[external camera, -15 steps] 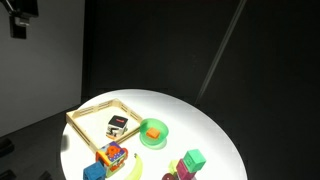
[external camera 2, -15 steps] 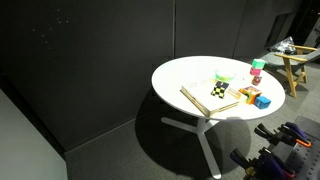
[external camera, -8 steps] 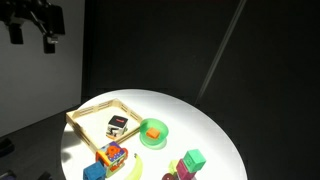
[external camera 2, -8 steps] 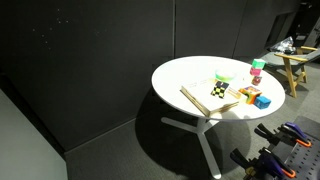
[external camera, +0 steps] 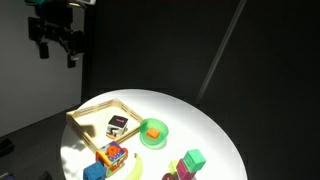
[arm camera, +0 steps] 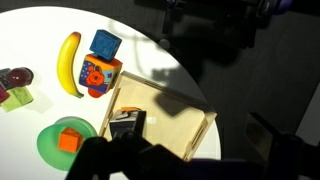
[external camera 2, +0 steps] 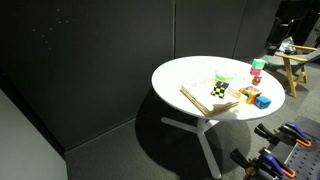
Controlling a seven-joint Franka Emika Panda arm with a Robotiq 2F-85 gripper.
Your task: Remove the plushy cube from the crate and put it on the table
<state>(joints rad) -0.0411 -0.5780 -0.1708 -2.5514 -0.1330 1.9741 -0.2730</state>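
Note:
The plushy cube [external camera: 118, 124], black on top with a red mark and patterned sides, sits inside the tan wooden crate [external camera: 84, 111] on the round white table [external camera: 205, 125]. My gripper [external camera: 57, 50] hangs high above the table's far left edge, well away from the crate, fingers spread and empty. In an exterior view the cube [external camera 2: 218, 90] rests in the crate [external camera 2: 197, 99] at the near side of the table [external camera 2: 195, 70]. The wrist view looks down on the crate [arm camera: 185, 112]. There the cube [arm camera: 125, 124] is partly hidden by the dark gripper body.
A green bowl [external camera: 153, 133] holding an orange block stands right beside the crate. A banana [arm camera: 68, 62], a blue cube [arm camera: 105, 43], a red-orange printed block [arm camera: 99, 74] and a green cube [external camera: 194, 158] lie on the table. Dark floor surrounds the table.
My gripper has come into the exterior view at the top left and moved right and a little down. Nothing on the table has moved.

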